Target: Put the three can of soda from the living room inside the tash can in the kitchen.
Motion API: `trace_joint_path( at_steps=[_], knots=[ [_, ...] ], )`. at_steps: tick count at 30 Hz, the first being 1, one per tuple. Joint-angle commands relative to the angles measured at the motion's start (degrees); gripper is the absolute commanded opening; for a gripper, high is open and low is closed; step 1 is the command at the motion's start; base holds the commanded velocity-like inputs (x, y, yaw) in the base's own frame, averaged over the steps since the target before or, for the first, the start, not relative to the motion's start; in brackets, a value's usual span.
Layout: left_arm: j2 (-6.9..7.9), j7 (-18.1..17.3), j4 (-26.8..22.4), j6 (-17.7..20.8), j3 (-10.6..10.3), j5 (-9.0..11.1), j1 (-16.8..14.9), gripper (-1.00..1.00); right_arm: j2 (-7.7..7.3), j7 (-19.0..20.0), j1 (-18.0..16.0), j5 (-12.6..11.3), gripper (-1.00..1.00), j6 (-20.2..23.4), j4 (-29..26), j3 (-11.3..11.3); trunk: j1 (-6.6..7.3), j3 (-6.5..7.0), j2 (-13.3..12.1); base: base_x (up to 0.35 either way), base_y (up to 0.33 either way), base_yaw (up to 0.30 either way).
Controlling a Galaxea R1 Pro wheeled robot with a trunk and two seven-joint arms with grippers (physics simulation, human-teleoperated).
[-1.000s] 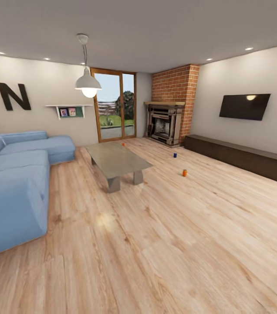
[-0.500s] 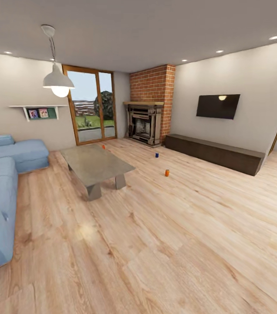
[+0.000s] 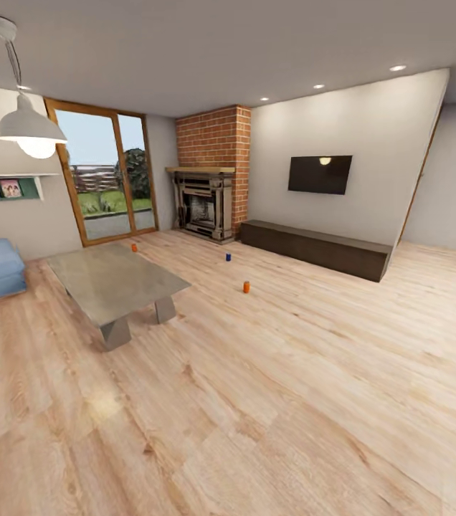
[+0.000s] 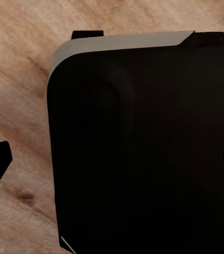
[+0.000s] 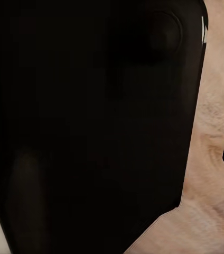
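jaws: can't tell on either side, wrist views mostly dark robot body over wood floor (image 4: 17, 79)
cans: orange can (image 3: 246, 287), blue can (image 3: 228, 256), second orange can (image 3: 134, 248), all on floor
table: coffee table (image 3: 113, 279), left of cans

Glossy black rounded housing (image 4: 143, 148) with a pale grey edge strip.

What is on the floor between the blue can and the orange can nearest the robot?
Nothing. In the head view, only bare wood floor lies between the blue can and the near orange can.
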State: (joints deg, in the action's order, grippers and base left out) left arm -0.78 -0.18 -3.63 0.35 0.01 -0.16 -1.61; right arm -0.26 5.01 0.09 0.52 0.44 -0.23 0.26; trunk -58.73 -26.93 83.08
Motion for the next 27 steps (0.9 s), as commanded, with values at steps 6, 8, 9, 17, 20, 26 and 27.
trace_joint_path(
  at_steps=[6,8,9,17,20,26,27],
  knots=[
    [-0.06,0.00,-0.03,0.00,-0.01,0.02,-0.02,1.00,0.00,0.00,0.00,0.00,1.00,0.00,0.02,0.00,0.00,0.00,0.00,0.342,0.000,-0.286],
    [-0.08,0.00,-0.04,0.00,-0.01,0.01,-0.01,1.00,0.00,0.00,0.00,0.00,1.00,0.00,0.00,0.00,0.00,0.00,0.00,0.342,0.000,-0.286],
    [-0.10,0.00,-0.05,0.00,-0.01,0.00,-0.01,1.00,0.01,0.00,0.00,0.00,1.00,0.00,0.01,0.02,0.00,0.00,0.00,0.342,0.000,-0.286],
    [-0.45,0.00,-0.06,0.00,-0.01,-0.01,-0.01,1.00,0.00,0.00,0.00,0.00,1.00,0.00,0.04,0.04,0.00,0.00,0.00,0.342,0.000,-0.251],
    [-0.50,0.00,-0.07,0.00,-0.01,-0.01,-0.02,1.00,0.02,0.00,0.00,0.00,1.00,0.00,0.05,0.04,0.00,0.00,0.00,0.342,0.000,-0.095],
    [-0.54,0.00,-0.06,0.00,-0.01,-0.01,-0.03,1.00,0.01,-0.03,0.00,0.00,1.00,-0.03,0.05,0.07,0.00,0.00,0.00,0.342,0.000,-0.029],
    [-0.54,0.00,-0.06,0.00,-0.01,-0.01,-0.03,1.00,0.00,-0.05,0.00,0.00,1.00,-0.05,0.04,0.08,0.00,0.00,0.00,0.342,0.000,-0.006]
  ],
)
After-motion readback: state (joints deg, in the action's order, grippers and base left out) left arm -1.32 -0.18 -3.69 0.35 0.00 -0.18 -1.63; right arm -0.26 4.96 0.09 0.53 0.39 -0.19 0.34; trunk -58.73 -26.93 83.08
